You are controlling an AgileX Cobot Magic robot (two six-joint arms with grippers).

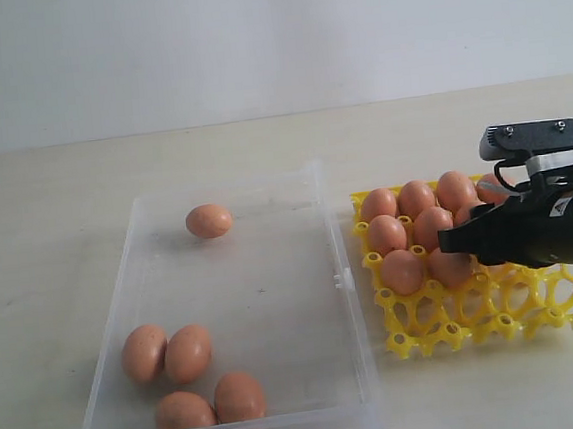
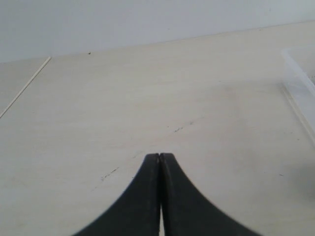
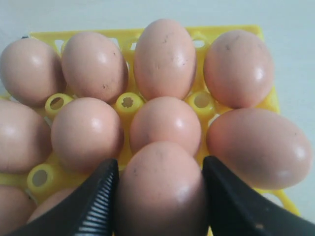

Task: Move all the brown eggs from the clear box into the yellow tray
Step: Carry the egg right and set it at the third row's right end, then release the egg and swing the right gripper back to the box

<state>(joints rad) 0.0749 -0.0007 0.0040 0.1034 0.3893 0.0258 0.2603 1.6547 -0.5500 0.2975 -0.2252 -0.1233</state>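
The right claw [image 3: 160,169] is closed on one brown egg [image 3: 162,196], and the shell is gripped from both sides. This egg is held over the yellow tray [image 1: 496,315], close against the eggs already seated in the tray cups. At least seven seated eggs [image 1: 416,200] can be counted in the exterior view, all in the rows farther from the camera. Five loose eggs [image 1: 188,354] lie in the clear box [image 1: 345,290], which stands on the worktop [image 1: 46,215] just left of the tray. Four are grouped at the near left corner and one lies apart near the far wall. The left claw [image 2: 159,158] is shut, fingertips together, above the worktop.
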